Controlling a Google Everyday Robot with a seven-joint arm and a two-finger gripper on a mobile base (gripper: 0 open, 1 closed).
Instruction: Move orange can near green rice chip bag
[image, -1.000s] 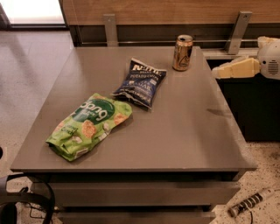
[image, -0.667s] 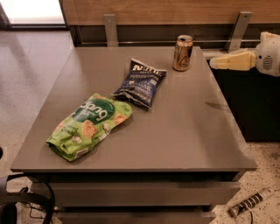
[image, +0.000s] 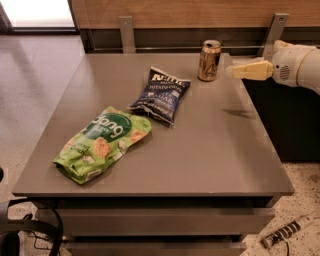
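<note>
The orange can (image: 209, 60) stands upright near the far right of the grey table (image: 210, 150). The green rice chip bag (image: 101, 142) lies flat at the front left of the table, far from the can. My gripper (image: 235, 71) comes in from the right edge, just right of the can at about its height, a small gap between them. It holds nothing.
A dark blue potato chip bag (image: 162, 94) lies between the can and the green bag. Two metal posts (image: 126, 33) and a wood panel stand behind the table. A dark cabinet (image: 290, 120) sits to the right. A cable (image: 285, 234) lies on the floor at the lower right.
My gripper has moved left and slightly up, closing in on the can. The can and both bags have not moved.
</note>
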